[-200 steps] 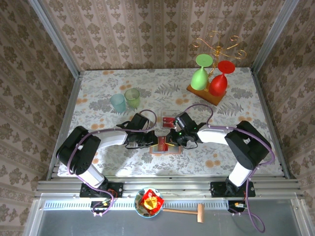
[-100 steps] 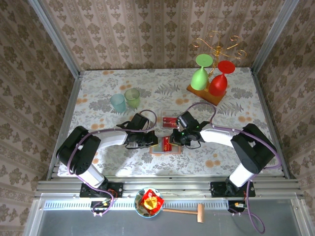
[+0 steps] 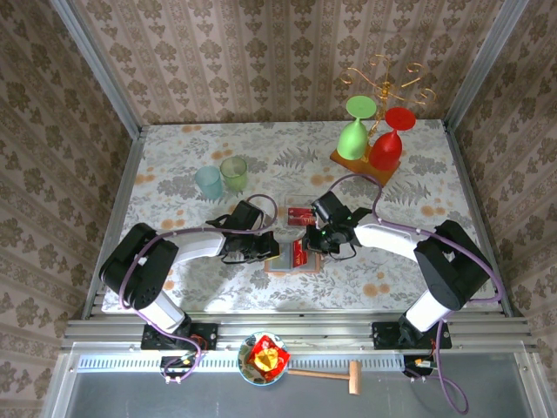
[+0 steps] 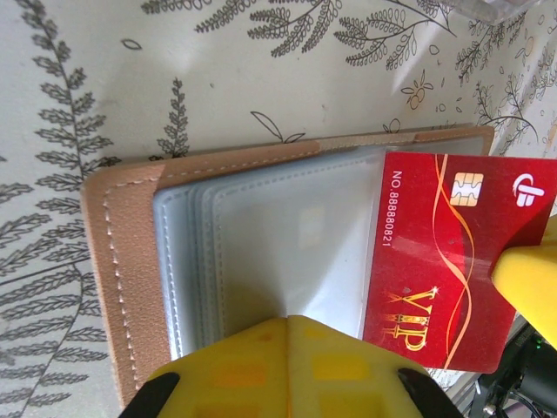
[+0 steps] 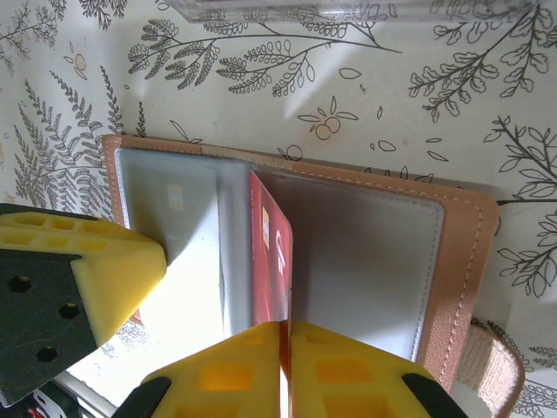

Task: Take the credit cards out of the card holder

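Red card (image 4: 439,252), thin, stiff, light and slick, protrudes from a clear sleeve of the open holder (image 4: 122,261), which lies flat on the table (image 4: 218,78); it is probably best held across its free edge and drawn out in its own plane. Right gripper (image 5: 285,335) pinches that edge; left gripper (image 4: 287,326), fingers pressed together, bears on the sleeves, perhaps nipping one, steadying the soft, light holder.
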{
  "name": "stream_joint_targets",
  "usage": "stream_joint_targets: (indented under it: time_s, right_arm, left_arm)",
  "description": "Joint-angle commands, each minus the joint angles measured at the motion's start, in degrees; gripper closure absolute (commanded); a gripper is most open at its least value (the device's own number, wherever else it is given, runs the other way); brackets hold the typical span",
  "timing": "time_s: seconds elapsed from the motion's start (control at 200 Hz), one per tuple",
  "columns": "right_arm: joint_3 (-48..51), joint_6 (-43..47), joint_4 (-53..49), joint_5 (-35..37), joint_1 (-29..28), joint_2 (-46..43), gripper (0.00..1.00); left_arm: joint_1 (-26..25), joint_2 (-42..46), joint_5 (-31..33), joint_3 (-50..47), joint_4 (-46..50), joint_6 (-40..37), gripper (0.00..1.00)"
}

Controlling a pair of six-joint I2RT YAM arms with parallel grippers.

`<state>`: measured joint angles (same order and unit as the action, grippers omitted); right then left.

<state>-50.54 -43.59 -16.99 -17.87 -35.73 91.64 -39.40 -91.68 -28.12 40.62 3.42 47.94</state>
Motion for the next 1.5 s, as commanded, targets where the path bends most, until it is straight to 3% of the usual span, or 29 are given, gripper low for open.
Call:
stream_joint_targets:
  time_s: [0.0,0.49,1.495]
  right_arm:
    - [-1.5,0.8,-2.9,2.0,0.3,-0.1,0.90]
    - [-1.7,-2.6,-0.8,-0.6,-2.2,0.9,0.85]
    - [-0.9,-2.0,-4.0,2.5,-2.2,-4.4,0.94]
  left_arm:
    - [-0.1,-1.2,0.5,-0.5,1.4,-1.4,0.92]
    - [-0.1,-2.0,0.2,-0.4,0.6,-1.3,0.92]
    - [0.1,0.4,-0.5,1.0,2.2,-1.7,0.90]
